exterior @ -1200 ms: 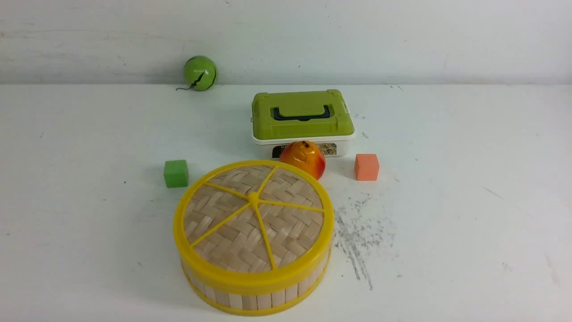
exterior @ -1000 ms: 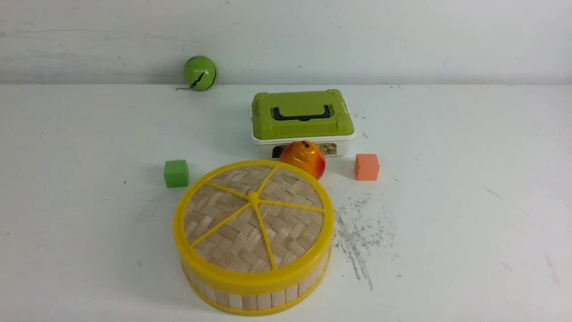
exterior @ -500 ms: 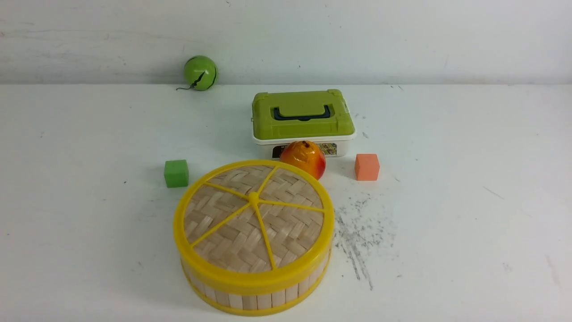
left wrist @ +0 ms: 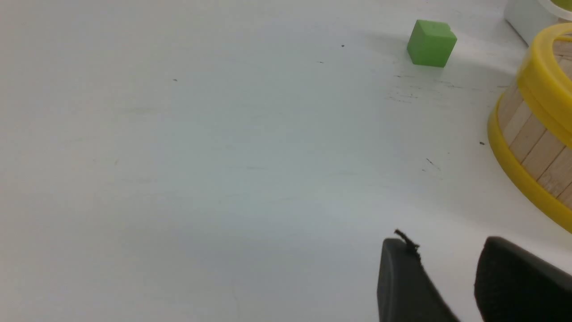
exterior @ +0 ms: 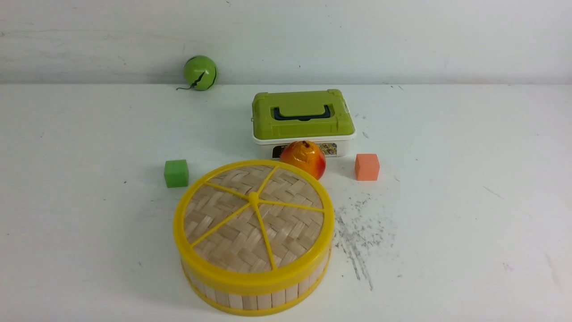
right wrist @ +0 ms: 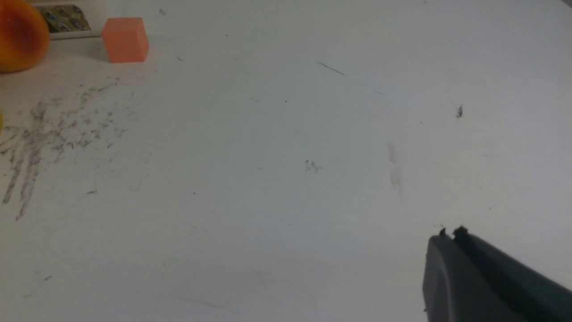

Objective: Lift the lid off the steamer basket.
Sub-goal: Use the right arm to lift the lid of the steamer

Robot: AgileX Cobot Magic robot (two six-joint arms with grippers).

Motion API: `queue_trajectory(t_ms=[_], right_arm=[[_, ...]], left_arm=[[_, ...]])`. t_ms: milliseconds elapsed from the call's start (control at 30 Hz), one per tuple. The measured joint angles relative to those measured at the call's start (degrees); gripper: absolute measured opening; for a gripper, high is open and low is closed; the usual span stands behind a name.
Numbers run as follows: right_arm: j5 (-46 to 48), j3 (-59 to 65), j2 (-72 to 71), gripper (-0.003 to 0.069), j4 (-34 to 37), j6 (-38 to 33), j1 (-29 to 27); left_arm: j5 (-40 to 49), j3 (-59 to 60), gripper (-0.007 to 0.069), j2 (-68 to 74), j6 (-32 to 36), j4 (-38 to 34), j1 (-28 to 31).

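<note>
The lid [exterior: 253, 219], woven tan bamboo with a yellow rim and spokes, sits flat on the steamer basket [exterior: 254, 297] near the table's front centre. Neither arm shows in the front view. In the left wrist view my left gripper [left wrist: 444, 243] hangs open over bare table, empty, a short way from the basket's slatted wall [left wrist: 532, 152] and the lid's rim [left wrist: 543, 80]. My right gripper [right wrist: 449, 232] is shut on nothing above bare table to the basket's right; the basket is out of that view.
A green cube [exterior: 176, 173] lies left of the basket, an orange cube [exterior: 367, 167] behind and to its right. An orange-red fruit [exterior: 303, 158] touches the lid's far rim. Behind stands a white box with a green lid [exterior: 302, 117]; a green ball [exterior: 200, 73] rests by the wall.
</note>
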Motion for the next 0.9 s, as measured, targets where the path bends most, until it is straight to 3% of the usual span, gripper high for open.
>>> queue_trajectory(t_ms=[333,700,800,900], right_arm=[[0.0,0.0,0.0,0.0003,-0.6,0.0,0.0],[0.0,0.0,0.0,0.0013,3.6,0.0,0.0],[0.0,0.0,0.0,0.0017,7.9,0.2,0.0],[0.4,0.0,0.0,0.0020,20.3,3.8,0.0]], left_arm=[[0.0,0.0,0.0240,0.0,0.0,0.0,0.0],[0.0,0.0,0.0240,0.0,0.0,0.0,0.0],[0.0,0.0,0.0240,0.0,0.0,0.0,0.0],[0.0,0.0,0.0240,0.0,0.0,0.0,0.0]])
